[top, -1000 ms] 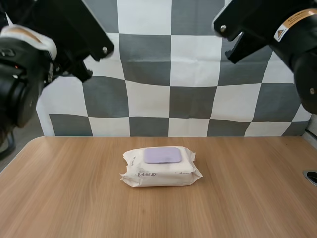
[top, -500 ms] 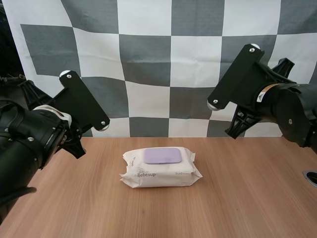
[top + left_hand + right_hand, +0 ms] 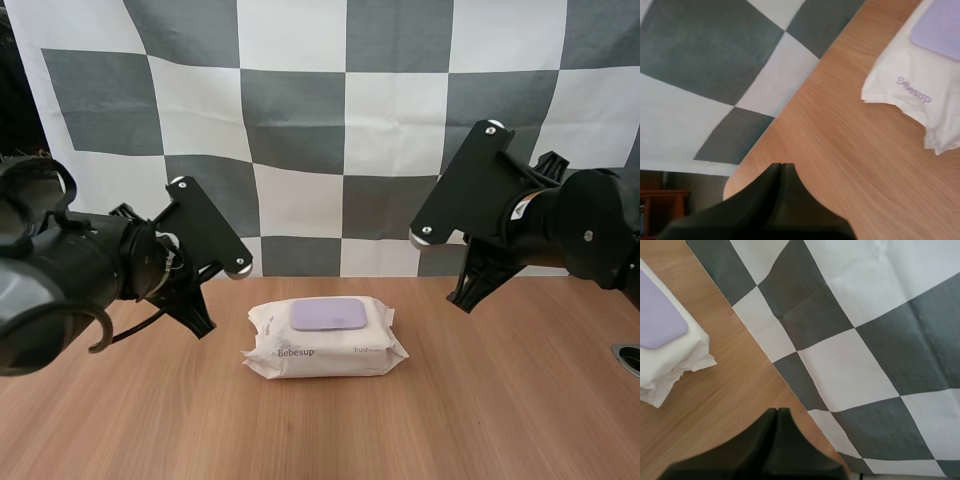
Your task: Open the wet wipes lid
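While our left gripper point(image 3: 781, 166) and right gripper point(image 3: 778, 410) are hanging closed on nothing, the pack of wet wipes point(image 3: 325, 345) is lying on the table point(image 3: 500, 400) between them, touching neither. We are judging it soft, light and apt to slide (the wrapper is crinkling at its ends), so we are favouring the edge of the stiff lilac lid point(image 3: 327, 313) for a hold. That lid is sitting shut, hiding the wipes.

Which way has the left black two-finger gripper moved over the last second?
The left gripper has come down and inward, toward the white wet wipes pack with the lilac lid, which has stayed put.
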Available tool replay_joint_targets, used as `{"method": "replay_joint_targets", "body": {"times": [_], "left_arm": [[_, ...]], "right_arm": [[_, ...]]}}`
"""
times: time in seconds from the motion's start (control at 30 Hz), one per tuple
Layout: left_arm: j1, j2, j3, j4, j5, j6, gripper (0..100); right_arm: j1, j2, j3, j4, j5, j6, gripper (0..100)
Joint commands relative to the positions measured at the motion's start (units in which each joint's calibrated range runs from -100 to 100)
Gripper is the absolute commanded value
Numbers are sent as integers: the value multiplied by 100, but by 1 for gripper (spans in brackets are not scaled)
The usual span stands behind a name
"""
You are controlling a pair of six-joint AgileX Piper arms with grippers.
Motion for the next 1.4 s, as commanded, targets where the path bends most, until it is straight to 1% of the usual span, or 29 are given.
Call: {"method": "replay_joint_targets", "body": {"times": [0.0,0.07,0.1,0.13,0.17,0.2,0.27,0.33,0.43,0.47,0.53,0.57,0.63,0.7,0.77,0.9,1.07,1.1,1.17,1.23,1.3,1.37], "left_arm": [[5,87,4,-3510,214,1184,0],[5,87,4,-4274,747,1851,0],[10,87,4,-4759,1130,2284,0],[33,87,4,-5147,1424,2653,0],[74,103,4,-5454,1583,2818,0],[139,102,4,-5646,1696,2958,0],[299,117,4,-5728,2029,3245,0],[549,182,4,-5773,2516,3538,0],[1021,420,4,-6132,3375,3902,0],[1160,512,4,-6324,3861,4082,0],[1501,796,4,-6676,5429,4634,0],[1623,923,4,-6797,6014,4930,0],[1882,1244,4,-7064,6014,5330,0],[2050,1507,4,-7242,6014,5483,0],[2094,1687,4,-7217,6014,5660,0],[2094,1951,4,-7102,6014,5933,0],[2070,2213,4,-7194,6014,5933,0],[2070,2254,4,-7220,6014,5933,1],[2070,2367,4,-7220,6014,5933,5],[2070,2514,4,-7167,6014,5947,17],[2070,2649,4,-7020,6014,5947,34],[2070,2784,4,-6864,6014,5947,54]], "right_arm": [[2,-4,1,-70,73,-14,0],[2,33,1,-67,161,-69,0],[2,65,1,-106,184,-69,0],[2,124,1,-173,204,-69,0],[2,195,1,-245,205,-69,0],[2,250,1,-307,259,-69,0],[2,384,1,-396,348,-49,0],[2,480,1,-396,392,-49,0],[2,530,1,-341,376,-49,0],[2,530,1,-308,376,-49,0],[2,530,1,-279,376,-49,0],[2,530,1,-279,376,-49,0],[2,530,1,-282,409,-49,0],[2,530,1,-268,513,-49,0],[2,530,1,-233,653,-49,0],[2,530,1,-86,752,-49,0],[2,530,1,131,856,-49,0],[2,530,1,146,904,-49,0],[2,530,1,146,974,-49,0],[2,530,1,146,1054,-49,0],[2,530,1,146,1156,-49,0],[2,530,1,146,1195,-49,0]]}}
